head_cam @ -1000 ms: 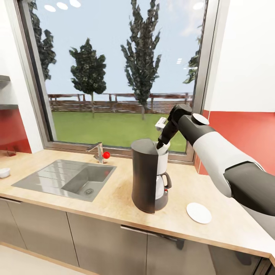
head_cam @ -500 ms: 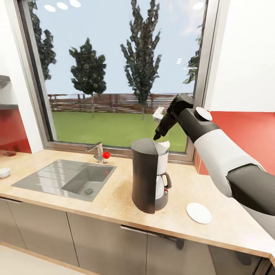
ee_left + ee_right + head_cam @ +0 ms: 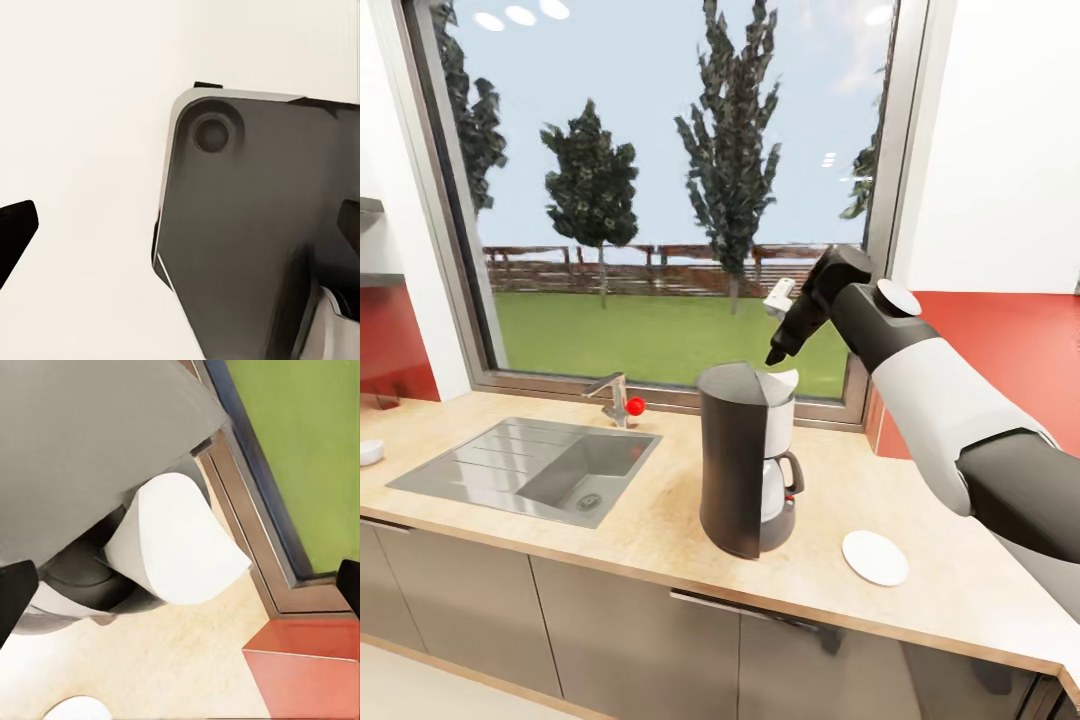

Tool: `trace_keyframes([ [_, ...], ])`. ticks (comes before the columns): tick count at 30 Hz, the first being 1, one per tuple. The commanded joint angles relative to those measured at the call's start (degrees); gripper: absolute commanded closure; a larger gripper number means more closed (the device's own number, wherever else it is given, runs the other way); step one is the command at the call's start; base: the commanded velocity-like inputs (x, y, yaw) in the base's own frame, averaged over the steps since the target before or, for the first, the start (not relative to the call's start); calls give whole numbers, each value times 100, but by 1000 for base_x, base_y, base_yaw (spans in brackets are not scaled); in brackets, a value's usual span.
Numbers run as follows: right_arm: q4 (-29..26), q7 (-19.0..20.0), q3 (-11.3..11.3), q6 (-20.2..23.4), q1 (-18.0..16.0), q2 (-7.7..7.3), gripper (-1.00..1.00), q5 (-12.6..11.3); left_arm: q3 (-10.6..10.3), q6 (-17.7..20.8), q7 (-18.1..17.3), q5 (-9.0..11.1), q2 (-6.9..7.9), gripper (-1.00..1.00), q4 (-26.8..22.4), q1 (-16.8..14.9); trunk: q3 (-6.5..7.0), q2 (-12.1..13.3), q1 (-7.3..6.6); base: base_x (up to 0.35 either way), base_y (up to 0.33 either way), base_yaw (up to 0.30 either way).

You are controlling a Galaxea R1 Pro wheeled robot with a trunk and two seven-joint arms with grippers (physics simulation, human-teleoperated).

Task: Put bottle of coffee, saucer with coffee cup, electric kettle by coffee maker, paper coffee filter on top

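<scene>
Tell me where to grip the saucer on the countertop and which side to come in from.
Grip the saucer by its rim, probably at the edge toward the counter front, coming down from above at a shallow tilt. It lies flat on the countertop with no handle, so only the thin lip offers a hold. The coffee maker stands apart on one side; the other sides look free.

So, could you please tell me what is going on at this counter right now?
The robot is setting up a coffee station. Its right gripper hovers with open jaws just above the coffee maker, where the paper coffee filter sits on top. The saucer lies on the countertop beside the machine, with no cup on it yet.
</scene>
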Motion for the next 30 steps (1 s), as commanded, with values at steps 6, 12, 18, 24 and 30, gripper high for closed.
trace_keyframes([
  [6, -8, 44, 3, 35, -1, -7, -100, 49, 39, -10, 13, 13, -3, -100, -3, -1, -1, -3, 2, 0, -106, 0],
  [12, -8, 44, 7, 35, -1, -89, -100, 51, 35, -20, 9, 7, -6, -100, -3, -2, -1, -3, 2, -15, -14, 0],
  [18, -8, 44, 26, 33, -1, -170, -100, 43, 38, -17, 78, 21, -7, -100, -12, -10, -1, -3, 2, -247, -86, 0],
  [24, 8, 44, 41, 35, -1, -179, -100, 50, 44, -17, 84, 27, -9, -100, -12, -10, -1, -3, 2, -331, -12, 0],
  [30, 31, 48, 46, 30, -1, -234, -100, 51, 44, -17, 86, 28, -9, -100, -12, -10, -1, -3, 2, -337, 24, 0],
])
